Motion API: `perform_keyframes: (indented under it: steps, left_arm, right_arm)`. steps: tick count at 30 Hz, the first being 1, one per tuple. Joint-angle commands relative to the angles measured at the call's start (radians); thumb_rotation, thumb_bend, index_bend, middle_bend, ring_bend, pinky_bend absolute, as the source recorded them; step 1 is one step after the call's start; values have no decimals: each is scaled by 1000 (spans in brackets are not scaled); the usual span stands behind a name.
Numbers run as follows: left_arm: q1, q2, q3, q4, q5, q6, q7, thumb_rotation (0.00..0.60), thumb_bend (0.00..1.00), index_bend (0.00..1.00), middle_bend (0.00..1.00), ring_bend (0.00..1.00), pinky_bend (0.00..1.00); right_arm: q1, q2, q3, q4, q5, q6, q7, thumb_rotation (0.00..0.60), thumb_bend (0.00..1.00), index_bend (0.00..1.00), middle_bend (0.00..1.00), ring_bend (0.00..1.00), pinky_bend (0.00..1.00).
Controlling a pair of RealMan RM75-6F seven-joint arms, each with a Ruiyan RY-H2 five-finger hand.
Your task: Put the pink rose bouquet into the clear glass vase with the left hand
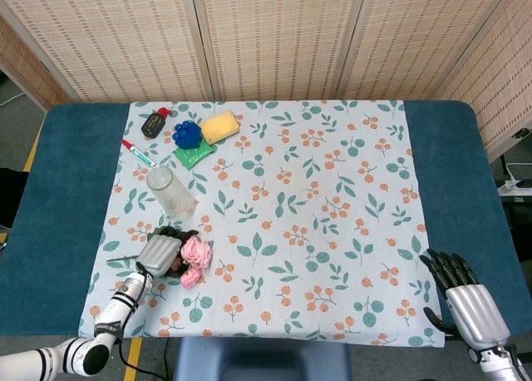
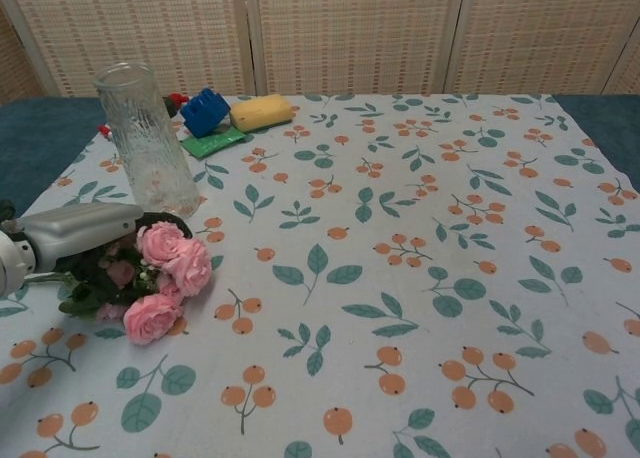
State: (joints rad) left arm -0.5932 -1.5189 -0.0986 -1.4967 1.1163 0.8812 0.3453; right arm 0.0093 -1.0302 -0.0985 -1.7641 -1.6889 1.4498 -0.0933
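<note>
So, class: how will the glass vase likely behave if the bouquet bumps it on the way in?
The vase is tall and narrow on a small base, so it may tip. It looks empty, so probably light enough to slide on the cloth. Being glass, it could break.

High head view, low chest view.

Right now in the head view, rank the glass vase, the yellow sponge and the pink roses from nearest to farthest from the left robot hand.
1. Pink roses: under the left robot hand, blooms just right of it.
2. Glass vase: farther back on the cloth.
3. Yellow sponge: near the far edge, rightward.
</note>
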Motion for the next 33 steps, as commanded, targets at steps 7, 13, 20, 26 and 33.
perform_keyframes:
  steps: [7, 13, 20, 26, 33]
  left_arm:
    - [43, -20, 8, 19, 157, 133, -167, 600, 472, 496, 655, 510, 215]
    - [110, 38, 6, -52, 326, 324, -423, 600, 474, 507, 663, 515, 219]
    - [153, 85, -121, -147, 414, 569, -891, 600, 474, 508, 664, 514, 222]
    - [109, 111, -353, -199, 238, 573, -1208, 600, 474, 525, 687, 519, 246]
    - [-29, 113, -541, -131, 72, 485, -1101, 600, 481, 523, 685, 519, 282]
  right_arm:
    - [0, 1, -1, -2, 1, -2, -1, 600, 213, 0, 0, 0, 0]
    - [1, 0, -1, -2, 3, -4, -1, 600, 213, 0, 0, 0, 0]
    - [5, -2, -6, -5, 1, -17, -6, 600, 213, 0, 0, 0, 0]
    - [5, -1, -10, -9, -1, -20, -9, 600, 213, 0, 0, 0, 0]
    - [8, 0, -16, -16, 2, -35, -21, 600, 213, 0, 0, 0, 0]
